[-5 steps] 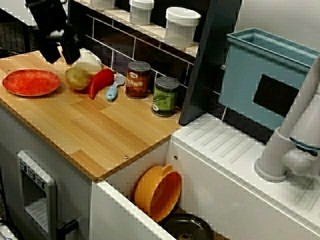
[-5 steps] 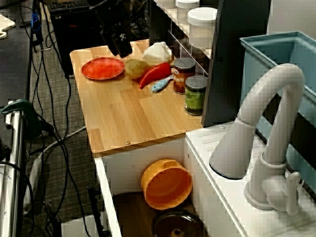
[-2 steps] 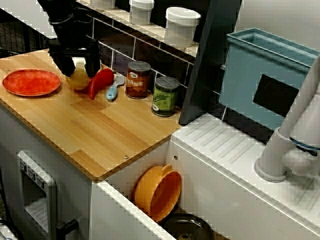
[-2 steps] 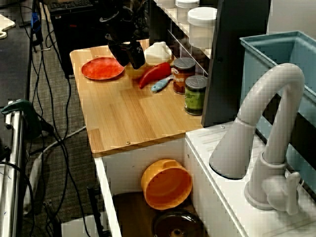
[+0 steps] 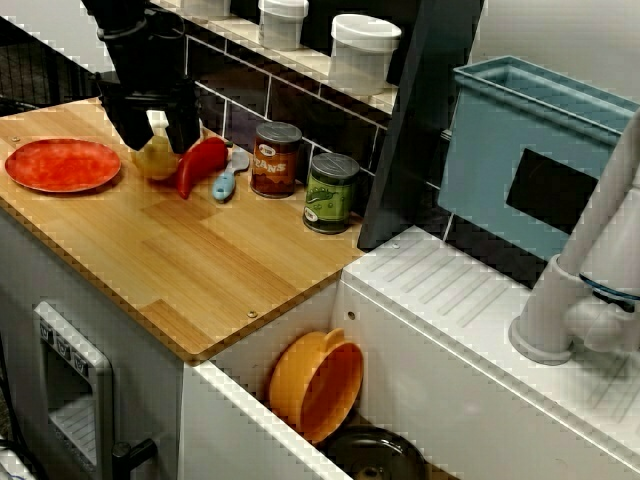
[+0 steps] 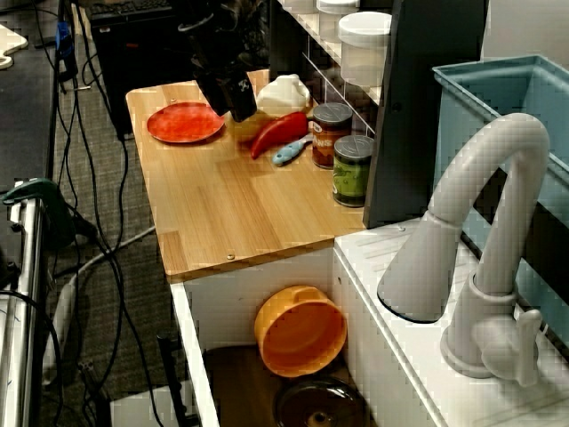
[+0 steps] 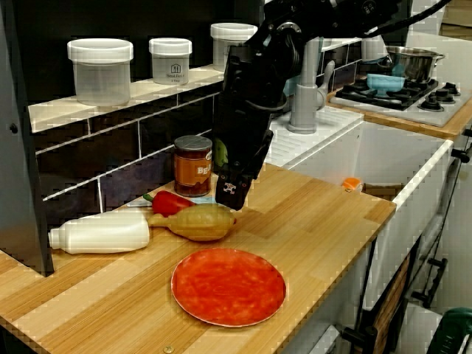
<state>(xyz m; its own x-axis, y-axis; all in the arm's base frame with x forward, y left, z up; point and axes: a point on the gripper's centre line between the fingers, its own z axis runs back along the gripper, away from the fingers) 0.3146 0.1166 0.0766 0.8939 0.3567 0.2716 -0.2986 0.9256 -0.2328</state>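
Observation:
My black gripper [image 5: 156, 145] hangs over a yellowish potato-like vegetable [image 5: 152, 162] at the back left of the wooden counter [image 5: 200, 270]. In the front view its two fingers stand apart on either side of the vegetable's top, so it is open. From the counter's end, the gripper [image 7: 232, 194] sits just above the vegetable's [image 7: 195, 221] right end; contact cannot be judged. In the faucet-side view the gripper [image 6: 236, 105] hides part of the vegetable. A red pepper [image 5: 200, 162] lies against the vegetable's right side. Behind both lies a white bottle [image 7: 103, 232] on its side.
A red plate [image 5: 62, 164] lies left of the vegetable. A blue utensil [image 5: 225, 180], a brown can [image 5: 275, 158] and a green can [image 5: 330, 192] line the back wall. Jars [image 5: 362, 52] stand on the shelf. An orange bowl [image 5: 315, 385] sits in the sink by the faucet [image 6: 480, 258].
A second ago the gripper was higher and further left, near the plate and bottle. It has since swung right and come down over the vegetable, then held almost still.

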